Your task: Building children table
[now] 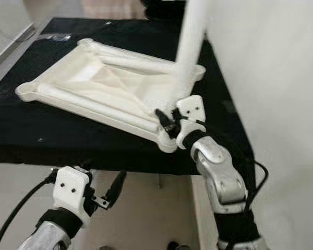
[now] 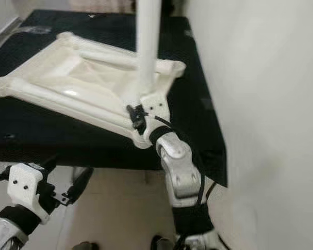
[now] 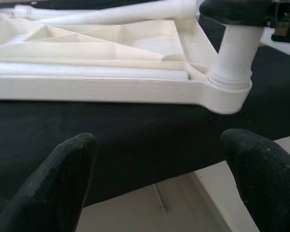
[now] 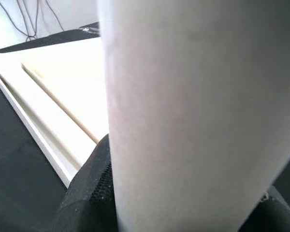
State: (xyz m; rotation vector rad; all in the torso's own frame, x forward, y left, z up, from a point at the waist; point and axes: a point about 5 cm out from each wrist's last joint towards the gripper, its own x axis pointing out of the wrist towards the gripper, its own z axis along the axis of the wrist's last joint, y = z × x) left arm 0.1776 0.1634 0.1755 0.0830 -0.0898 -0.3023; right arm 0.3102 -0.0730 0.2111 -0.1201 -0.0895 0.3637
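White tabletop (image 1: 94,88) lay upside down on black-covered table (image 1: 36,130), near its right end beside the wall (image 1: 281,78). 1 white leg (image 1: 190,47) stood upright in the tabletop's near right corner socket. Right gripper (image 1: 169,121) was clamped around that leg's base, its fingers (image 4: 87,193) pressed against the tube. Left gripper (image 1: 112,192) was held above the level of the table's front edge, fingers (image 3: 63,169) spread wide, holding nothing.
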